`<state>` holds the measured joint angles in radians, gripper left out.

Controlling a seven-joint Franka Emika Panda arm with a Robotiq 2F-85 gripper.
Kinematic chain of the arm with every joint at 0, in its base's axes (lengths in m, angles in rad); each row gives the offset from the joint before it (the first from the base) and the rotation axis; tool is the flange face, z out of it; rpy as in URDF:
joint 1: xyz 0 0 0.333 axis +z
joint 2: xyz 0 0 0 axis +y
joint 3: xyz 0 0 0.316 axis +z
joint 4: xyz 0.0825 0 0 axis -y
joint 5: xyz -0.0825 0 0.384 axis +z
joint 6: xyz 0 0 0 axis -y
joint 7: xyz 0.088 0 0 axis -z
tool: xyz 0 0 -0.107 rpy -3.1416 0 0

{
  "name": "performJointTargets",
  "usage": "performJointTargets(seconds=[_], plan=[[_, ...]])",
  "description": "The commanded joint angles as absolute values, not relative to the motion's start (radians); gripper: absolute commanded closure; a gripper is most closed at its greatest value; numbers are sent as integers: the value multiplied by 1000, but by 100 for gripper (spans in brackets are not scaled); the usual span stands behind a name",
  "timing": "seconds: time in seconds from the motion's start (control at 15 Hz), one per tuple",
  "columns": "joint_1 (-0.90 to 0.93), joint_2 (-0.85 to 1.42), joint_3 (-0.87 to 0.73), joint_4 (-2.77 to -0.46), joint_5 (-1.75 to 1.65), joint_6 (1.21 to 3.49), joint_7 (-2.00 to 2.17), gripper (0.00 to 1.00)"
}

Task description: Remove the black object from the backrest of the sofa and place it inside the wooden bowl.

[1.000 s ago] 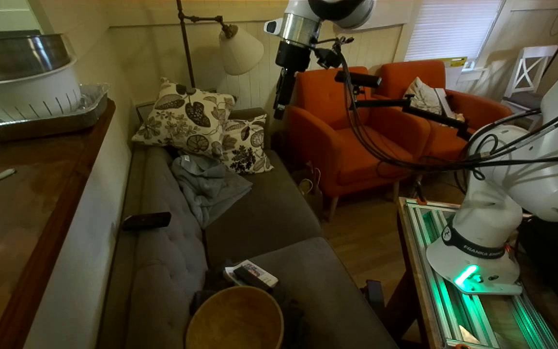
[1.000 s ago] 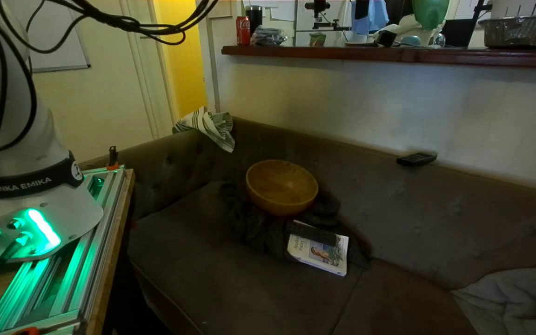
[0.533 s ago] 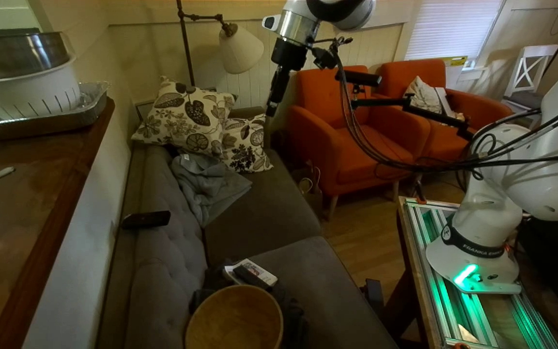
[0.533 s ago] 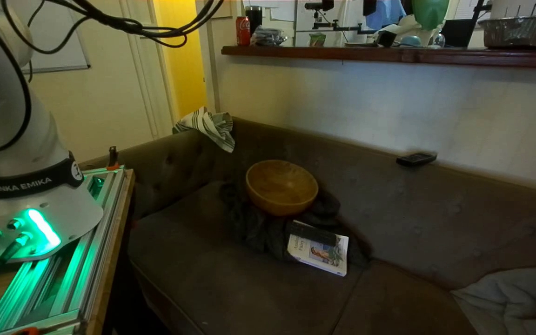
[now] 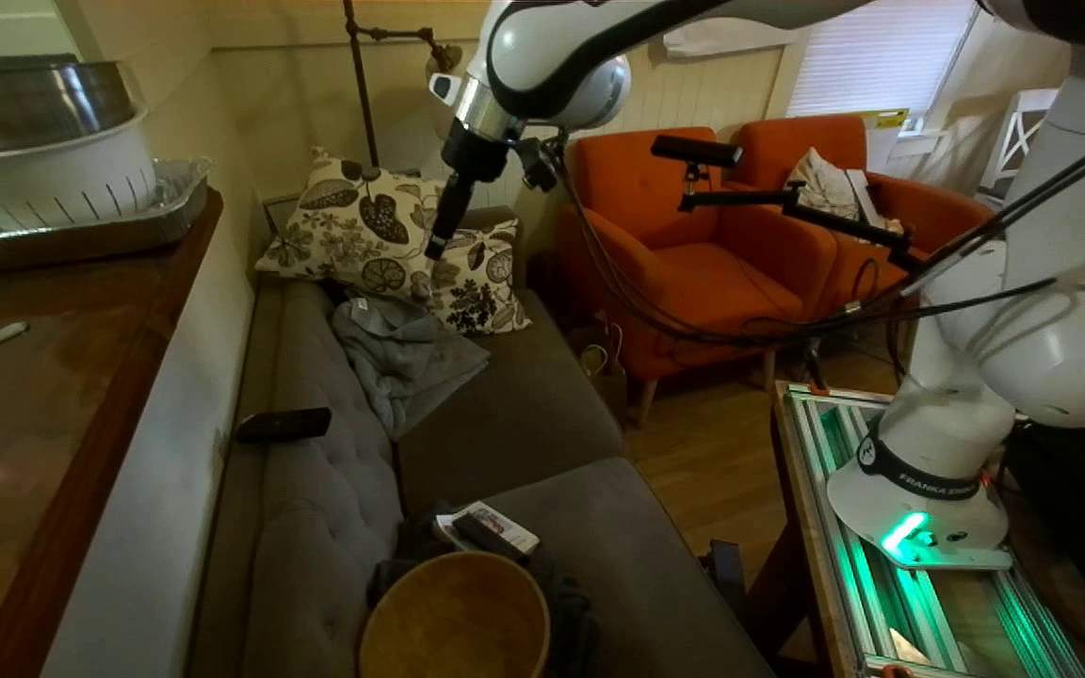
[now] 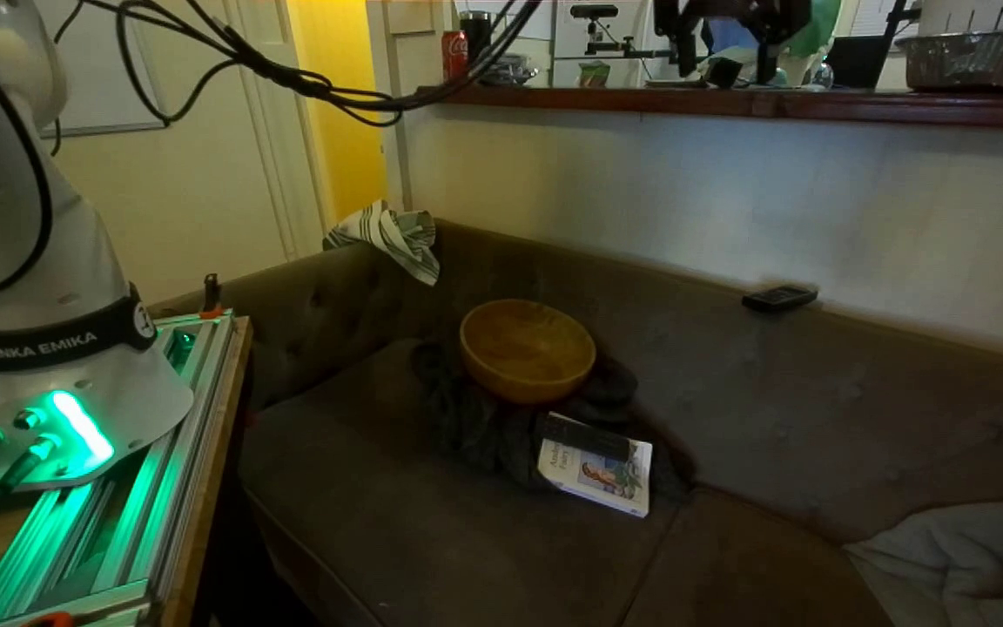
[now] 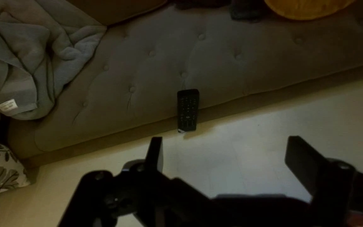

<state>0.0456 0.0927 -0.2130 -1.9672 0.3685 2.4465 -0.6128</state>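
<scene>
The black object (image 5: 283, 426), a flat oblong remote, lies on top of the backrest (image 5: 316, 556) of the grey-brown sofa (image 5: 542, 405). It also shows in an exterior view (image 6: 780, 299) and in the wrist view (image 7: 187, 110), jutting over the edge near the wall. The wooden bowl (image 5: 456, 617) sits on the seat near the backrest; its inside looks bare in an exterior view (image 6: 529, 344). Its edge shows at the top of the wrist view (image 7: 307, 9). My gripper (image 5: 435, 249) is open and empty, high above the sofa, apart from the black object; it also shows in an exterior view (image 6: 726, 75) and the wrist view (image 7: 225, 138).
A book (image 6: 597, 475) with a dark oblong thing on it lies beside the bowl, on dark cloth. A grey blanket (image 5: 411, 363) and patterned pillows (image 5: 364, 226) lie along the sofa. A wall and wooden counter (image 5: 81, 424) run behind the backrest. Orange armchairs (image 5: 693, 254) stand opposite.
The arm has swung toward the sofa; the gripper moved left and slightly down in an exterior view and came into sight above the counter in an exterior view. Black object and bowl stayed put.
</scene>
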Motion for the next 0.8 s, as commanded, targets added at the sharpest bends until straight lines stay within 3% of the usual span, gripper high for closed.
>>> performJointTargets(seconds=[0.0,0.67,0.73], plan=[[-70,322,-127,-1719,378,2384,-710,0],[-171,753,40,-1227,280,2337,-526,0],[-176,694,48,-1354,264,2400,-560,0]])
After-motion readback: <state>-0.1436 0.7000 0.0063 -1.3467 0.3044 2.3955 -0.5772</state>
